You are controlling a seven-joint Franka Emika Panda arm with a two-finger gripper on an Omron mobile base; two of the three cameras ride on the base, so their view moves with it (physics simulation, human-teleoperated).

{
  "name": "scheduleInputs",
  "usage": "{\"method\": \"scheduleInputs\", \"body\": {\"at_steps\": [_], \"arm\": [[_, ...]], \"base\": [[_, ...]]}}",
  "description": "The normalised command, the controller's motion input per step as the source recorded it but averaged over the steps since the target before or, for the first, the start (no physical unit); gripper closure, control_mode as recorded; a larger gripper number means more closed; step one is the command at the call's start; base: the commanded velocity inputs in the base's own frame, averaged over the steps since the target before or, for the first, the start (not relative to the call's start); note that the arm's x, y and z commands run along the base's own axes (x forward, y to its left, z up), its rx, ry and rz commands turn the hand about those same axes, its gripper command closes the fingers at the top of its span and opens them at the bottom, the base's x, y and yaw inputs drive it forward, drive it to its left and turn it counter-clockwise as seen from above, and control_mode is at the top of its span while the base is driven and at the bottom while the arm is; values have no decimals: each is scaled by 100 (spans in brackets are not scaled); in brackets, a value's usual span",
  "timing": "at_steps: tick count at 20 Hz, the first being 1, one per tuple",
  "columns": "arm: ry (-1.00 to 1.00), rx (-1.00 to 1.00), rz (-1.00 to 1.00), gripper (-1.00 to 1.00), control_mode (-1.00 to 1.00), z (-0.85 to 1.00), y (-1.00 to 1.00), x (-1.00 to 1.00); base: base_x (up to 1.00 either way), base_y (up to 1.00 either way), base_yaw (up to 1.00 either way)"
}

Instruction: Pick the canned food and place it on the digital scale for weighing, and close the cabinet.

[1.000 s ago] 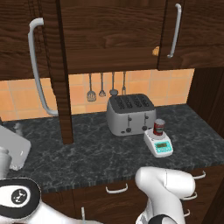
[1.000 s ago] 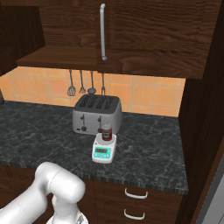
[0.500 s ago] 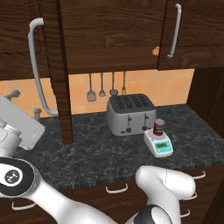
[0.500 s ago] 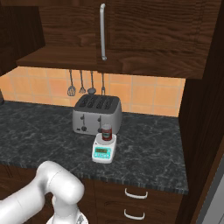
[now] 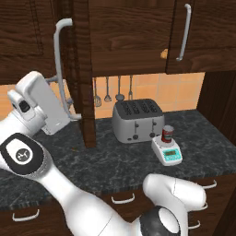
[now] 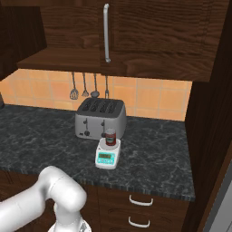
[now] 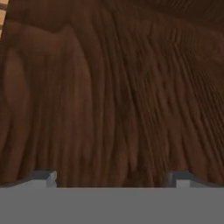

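The red canned food (image 5: pixel 168 134) (image 6: pixel 110 137) stands upright on the white digital scale (image 5: pixel 167 152) (image 6: pixel 108 155), on the counter in front of the toaster. A door (image 5: pixel 83 92) of the dark wood cabinet (image 6: pixel 149 36) stands swung out, edge-on to the left base view, with its long silver handle (image 5: pixel 59 69) on its left face. My arm's white hand sits just left of that door, beside the handle. In the hand view my gripper (image 7: pixel 111 177) is open, empty, and very close to brown wood grain.
A grey four-slot toaster (image 5: pixel 137 120) (image 6: pixel 100 118) stands behind the scale. Utensils (image 5: pixel 108 90) hang on the tiled wall. A small tan lump (image 5: pixel 163 54) sits at the cabinet's lower edge. Drawers (image 6: pixel 140 199) run under the dark stone counter (image 6: pixel 41 136).
My hand has risen from the lower left and moved right toward the open door's handle side. The can and scale have not moved, but the door has shifted right.
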Motion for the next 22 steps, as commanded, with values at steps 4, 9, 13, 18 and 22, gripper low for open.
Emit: {"method": "scheduleInputs", "body": {"at_steps": [4,9,13,18,22], "arm": [[-20,27,-12,-100,-100,54,-100,28],[-10,28,-5,-100,-100,35,-99,66],[0,35,12,-100,-100,0,-100,100],[-1,30,32,-100,-100,0,-100,99],[-5,32,36,-100,-100,-4,-100,91]], "base": [[0,0,0],[0,0,0],[0,0,0],[0,0,0],[0,0,0]]}}
